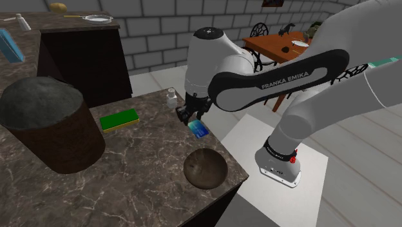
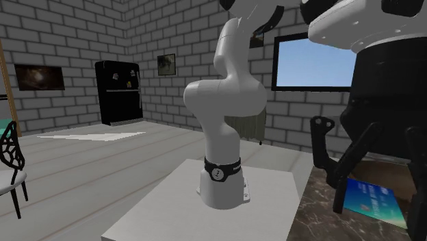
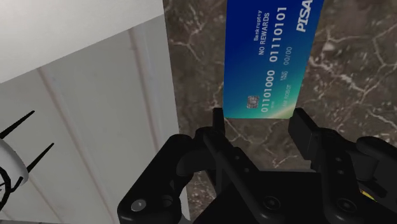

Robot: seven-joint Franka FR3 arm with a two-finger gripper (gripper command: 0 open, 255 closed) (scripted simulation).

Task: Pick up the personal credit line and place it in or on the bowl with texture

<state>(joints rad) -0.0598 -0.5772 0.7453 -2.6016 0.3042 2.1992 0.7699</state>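
My black gripper (image 1: 193,121) hangs over the marble counter (image 1: 148,161), near its edge beside the stand, and is shut on a blue credit card (image 1: 200,128). In the wrist view the gripper (image 3: 257,119) clasps the short end of the card (image 3: 270,57), which sticks out over the counter and bears white numbers. The second exterior view has the card (image 2: 373,200) tilted between the fingers (image 2: 340,188). A brown rough-textured bowl (image 1: 205,169) sits on the counter just in front of the gripper, toward the shoulder view's bottom edge, with nothing in it.
A green sponge (image 1: 120,119) lies on the counter at the shoulder view's left of the gripper. A big dark round vessel (image 1: 48,126) stands further left, and a small bottle (image 1: 171,97) stands at the far edge. The white stand (image 1: 274,155) is beside the counter.
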